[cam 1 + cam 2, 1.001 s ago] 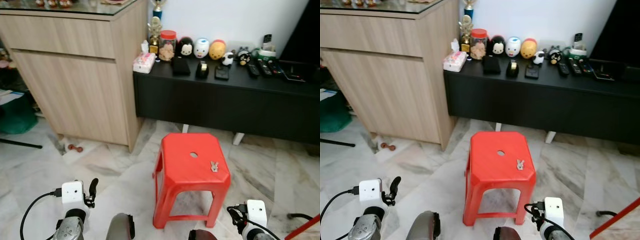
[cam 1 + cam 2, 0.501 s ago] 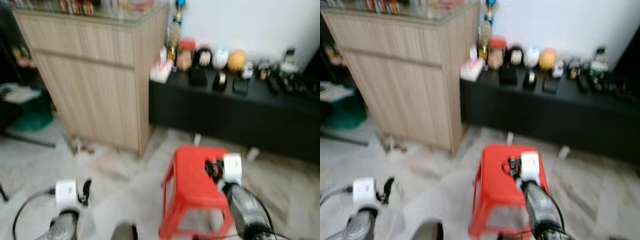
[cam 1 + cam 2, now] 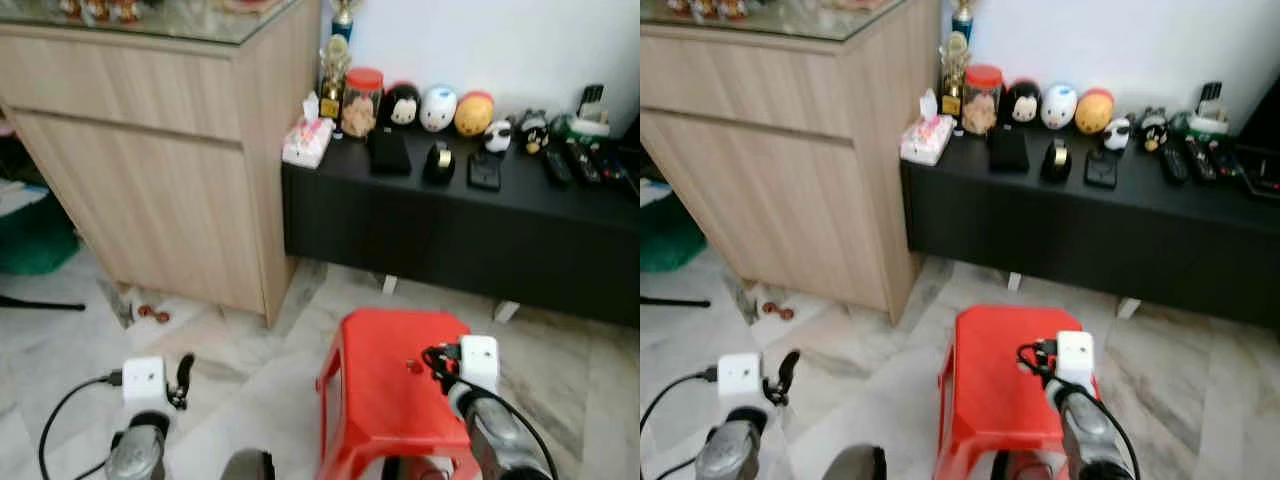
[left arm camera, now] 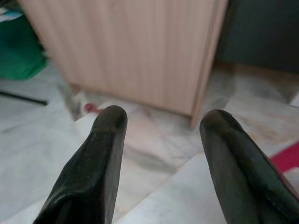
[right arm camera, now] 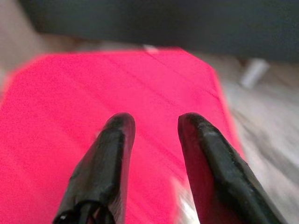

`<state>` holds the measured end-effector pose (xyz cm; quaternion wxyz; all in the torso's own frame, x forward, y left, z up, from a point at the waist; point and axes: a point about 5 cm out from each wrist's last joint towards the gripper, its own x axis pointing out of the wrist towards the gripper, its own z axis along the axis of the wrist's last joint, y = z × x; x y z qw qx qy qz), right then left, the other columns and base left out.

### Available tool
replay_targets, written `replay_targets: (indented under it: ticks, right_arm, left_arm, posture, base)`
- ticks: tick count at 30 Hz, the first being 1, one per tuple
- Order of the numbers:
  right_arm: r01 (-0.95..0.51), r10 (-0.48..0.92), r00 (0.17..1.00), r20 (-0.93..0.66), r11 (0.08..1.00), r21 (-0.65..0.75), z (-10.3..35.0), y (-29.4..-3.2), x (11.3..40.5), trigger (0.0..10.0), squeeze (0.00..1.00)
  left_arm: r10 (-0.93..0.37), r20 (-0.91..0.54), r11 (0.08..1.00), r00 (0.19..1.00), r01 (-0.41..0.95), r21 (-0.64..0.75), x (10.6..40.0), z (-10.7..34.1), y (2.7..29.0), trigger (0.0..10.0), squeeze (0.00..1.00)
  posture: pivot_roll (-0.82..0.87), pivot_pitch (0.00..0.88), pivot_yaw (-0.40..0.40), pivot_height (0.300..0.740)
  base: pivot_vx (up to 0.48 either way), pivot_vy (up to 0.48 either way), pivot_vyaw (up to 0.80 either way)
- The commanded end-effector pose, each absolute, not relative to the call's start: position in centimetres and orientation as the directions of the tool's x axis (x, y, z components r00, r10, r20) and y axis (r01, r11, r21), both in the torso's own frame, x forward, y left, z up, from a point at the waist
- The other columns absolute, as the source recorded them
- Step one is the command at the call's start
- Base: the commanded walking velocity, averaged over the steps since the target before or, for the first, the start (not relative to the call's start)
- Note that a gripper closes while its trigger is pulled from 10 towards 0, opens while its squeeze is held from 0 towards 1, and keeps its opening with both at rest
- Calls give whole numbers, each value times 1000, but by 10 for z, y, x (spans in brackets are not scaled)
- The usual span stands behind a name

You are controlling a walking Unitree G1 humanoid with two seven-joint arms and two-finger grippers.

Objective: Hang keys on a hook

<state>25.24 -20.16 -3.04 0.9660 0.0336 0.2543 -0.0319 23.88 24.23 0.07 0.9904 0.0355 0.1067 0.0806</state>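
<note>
I see a red plastic stool (image 3: 385,385) at lower centre of the head view, standing on the pale marble floor (image 3: 230,345), with a small hole (image 3: 413,366) in its seat. Across the upper right runs a low black cabinet (image 3: 450,215); on its top sit a tissue pack (image 3: 307,141), a red-lidded jar (image 3: 361,100), three round character figures (image 3: 437,106), a small panda figure (image 3: 498,135), dark flat items and remote controls (image 3: 572,160). A small reddish object (image 3: 152,313) lies on the floor at the foot of the wooden cupboard (image 3: 150,150), left.

Keys (image 5: 180,203) (just a pale blur) lying on the red stool (image 3: 380,395) top.
</note>
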Motion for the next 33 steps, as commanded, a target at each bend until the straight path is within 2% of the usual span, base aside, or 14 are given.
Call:
replay_targets:
  ticks: [1, 6, 18, 19, 20, 21, 27, 28, 29, 30, 33]
  right_arm:
    - [135, -88, 851, -517, 989, 54, -34, -208, 247, 10000, 0]
    - [203, -129, 834, -537, 976, 80, -38, -214, 242, 10000, 0]
    - [258, -139, 790, -597, 959, 118, -40, -222, 241, 10000, 0]
    - [243, -118, 788, -604, 962, 129, -40, -220, 242, 10000, 357]
    - [232, -103, 787, -609, 963, 136, -40, -219, 243, 10000, 357]
    - [226, -87, 791, -606, 961, 157, -40, -217, 244, 10000, 1000]
    - [187, -53, 801, -597, 968, 165, -35, -211, 252, 10000, 1000]
    - [189, -63, 796, -602, 971, 149, -35, -212, 253, 10000, 408]
    - [189, -63, 796, -602, 971, 149, -35, -212, 253, 10000, 408]
    - [189, -74, 785, -615, 974, 124, -35, -214, 253, 10000, 0]
    - [203, -80, 776, -626, 971, 126, -36, -215, 251, 10000, 0]
  left_arm:
    - [168, -239, 985, 956, -151, 88, 230, -7, 242, 10000, 0]
    - [166, -245, 985, 955, -148, 89, 228, -8, 243, 10000, 0]
    - [157, -241, 986, 958, -139, 90, 229, -7, 241, 10000, 0]
    - [156, -242, 986, 958, -137, 91, 229, -7, 241, 10000, 0]
    - [155, -242, 986, 958, -136, 92, 229, -7, 241, 10000, 0]
    - [154, -243, 987, 958, -135, 92, 229, -7, 241, 10000, 0]
    - [149, -243, 987, 958, -128, 101, 230, -7, 241, 10000, 0]
    - [149, -245, 987, 958, -127, 103, 230, -7, 241, 10000, 0]
    - [149, -245, 987, 958, -127, 103, 230, -7, 241, 10000, 0]
    - [150, -247, 986, 957, -128, 105, 230, -7, 242, 10000, 0]
    - [152, -251, 986, 956, -129, 107, 229, -8, 242, 10000, 0]
  posture:
    - [-8, 10, -67, 622]
    - [-8, 10, -67, 622]
    - [-10, 12, -64, 622]
    - [-10, 12, -64, 622]
    - [-10, 12, -64, 622]
    - [-10, 12, -64, 622]
    - [-5, 7, -61, 622]
    - [1, 0, -61, 622]
    - [1, 0, -61, 622]
    - [3, 0, -61, 622]
    - [3, 0, -61, 622]
  base:
    - [0, 0, 0]
    - [0, 0, 0]
    - [0, 0, 0]
    - [0, 0, 0]
    - [0, 0, 0]
    - [0, 0, 0]
    - [0, 0, 0]
    - [0, 0, 0]
    - [0, 0, 0]
    - [0, 0, 0]
    - [0, 0, 0]
